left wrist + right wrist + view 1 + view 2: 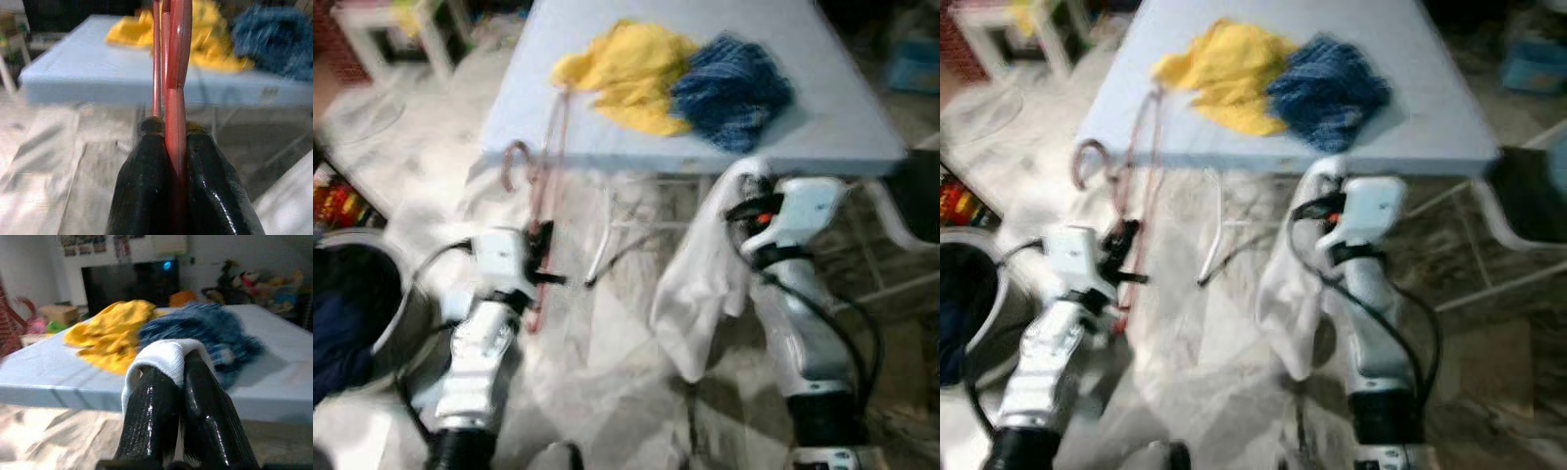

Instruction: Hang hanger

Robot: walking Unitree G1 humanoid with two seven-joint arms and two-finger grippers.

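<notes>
A pink-red hanger (543, 186) stands in front of the table's near left edge, its hook (514, 162) curling to the left. My left gripper (541, 257) is shut on the hanger's lower part; in the left wrist view the red bars (173, 93) run up from between the black fingers (142, 186). My right gripper (744, 211) is shut on a white cloth (700, 284) that hangs down toward the floor; the right wrist view has the cloth (164, 355) draped over the fingers (149, 411).
A light blue table (803, 88) lies ahead with a yellow garment (626, 73) and a blue knitted garment (729, 88) on it. A dark round basket (357, 304) stands at my left. White furniture (391, 29) is at the far left. The floor is marbled tile.
</notes>
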